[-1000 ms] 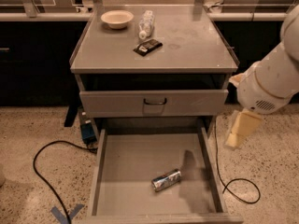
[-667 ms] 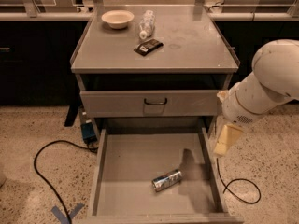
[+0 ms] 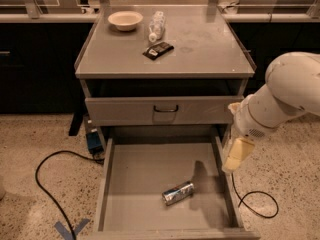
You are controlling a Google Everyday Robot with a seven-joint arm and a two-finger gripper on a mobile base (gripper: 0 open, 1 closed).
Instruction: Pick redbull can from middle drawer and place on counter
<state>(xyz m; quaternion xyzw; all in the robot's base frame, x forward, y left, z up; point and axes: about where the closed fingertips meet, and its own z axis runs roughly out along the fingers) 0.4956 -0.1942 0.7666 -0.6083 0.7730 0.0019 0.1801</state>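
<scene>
The redbull can (image 3: 178, 193) lies on its side on the floor of the open middle drawer (image 3: 135, 179), near the front and right of centre. My gripper (image 3: 237, 155) hangs from the white arm (image 3: 280, 99) and points down over the drawer's right wall. It is above and to the right of the can and holds nothing. The counter (image 3: 200, 44) is the grey cabinet top above.
On the counter stand a white bowl (image 3: 125, 20), a clear plastic bottle (image 3: 156, 25) and a flat black packet (image 3: 158, 50). The upper drawer front (image 3: 125, 111) with its loop handle is closed. A black cable (image 3: 47, 184) and a blue box (image 3: 93, 141) lie on the floor to the left.
The arm has swung left, bringing the gripper from beside the cabinet to over the drawer's right wall. The can has not moved.
</scene>
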